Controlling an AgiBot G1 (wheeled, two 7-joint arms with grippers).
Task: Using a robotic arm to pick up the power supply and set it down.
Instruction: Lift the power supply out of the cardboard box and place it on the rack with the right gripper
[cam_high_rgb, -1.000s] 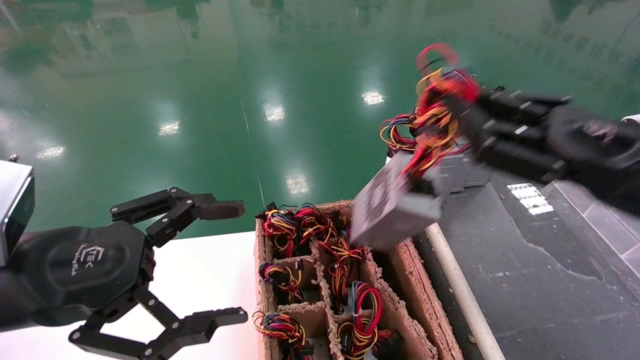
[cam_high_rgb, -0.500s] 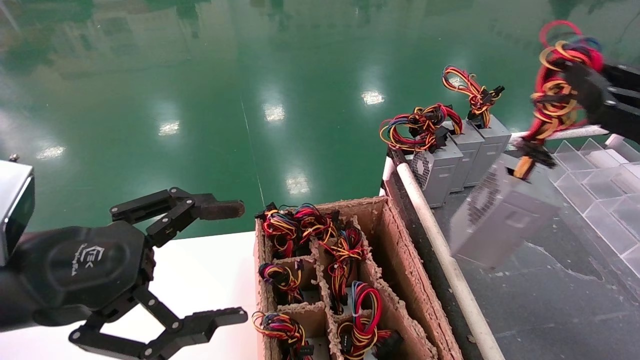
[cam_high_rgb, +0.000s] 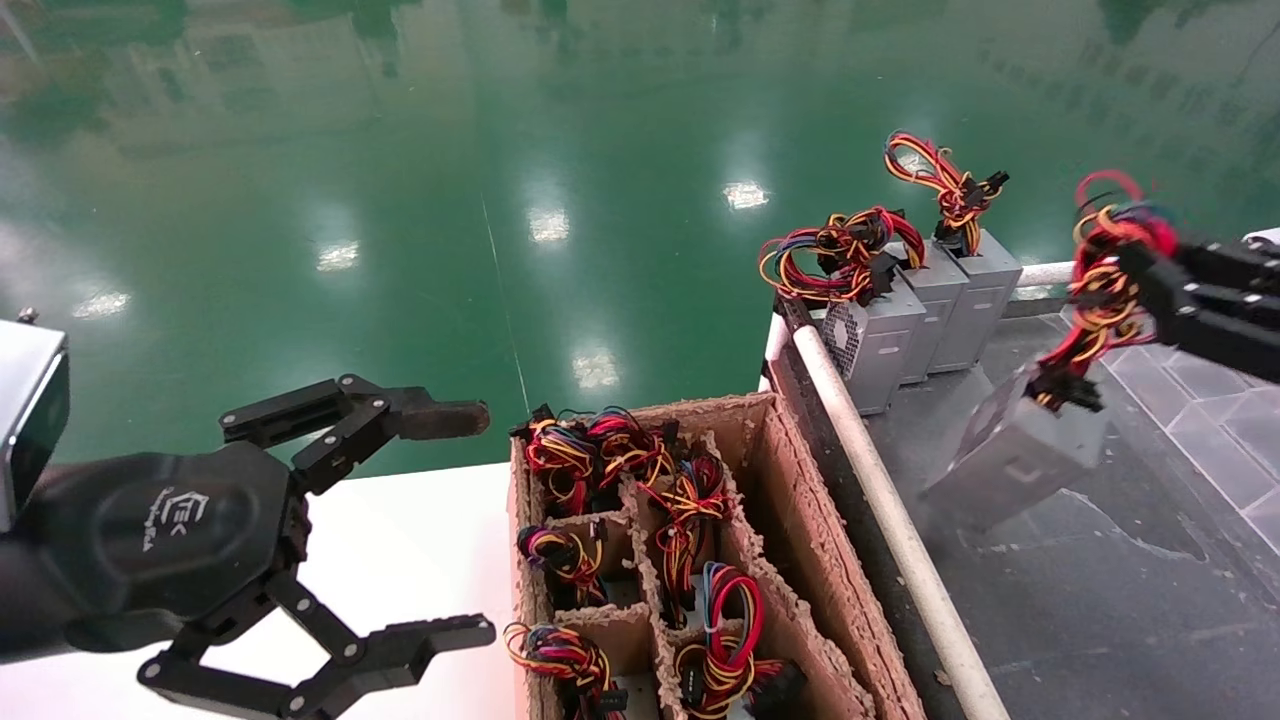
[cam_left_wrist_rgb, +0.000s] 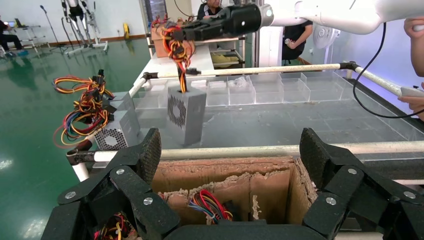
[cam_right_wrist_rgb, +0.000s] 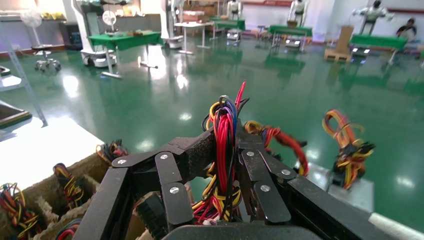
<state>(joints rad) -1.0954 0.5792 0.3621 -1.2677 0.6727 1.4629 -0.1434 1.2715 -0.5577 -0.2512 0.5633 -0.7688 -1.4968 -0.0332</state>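
Gripping wire bundle (cam_right_wrist_rgb: 225, 150), right arm (cam_high_rgb: 1150, 275) dangles power supply (cam_high_rgb: 1015, 455); left fingers (cam_high_rgb: 440, 420) spread.

- Supply (cam_high_rgb: 1015, 455): grey box with a honeycomb vent, tilted, hanging by its red-yellow wires (cam_high_rgb: 1105, 275) over the dark desk (cam_high_rgb: 1100, 600), near three standing boxes (cam_high_rgb: 920, 310).
- Right tool (cam_high_rgb: 1150, 275): black, clamped on the wires.

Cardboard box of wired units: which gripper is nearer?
Left. The left gripper hovers open just beside the cardboard box; the right gripper holds the power supply over the grey table.

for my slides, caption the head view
Right gripper dangles a power supply by its wires over the grey table.
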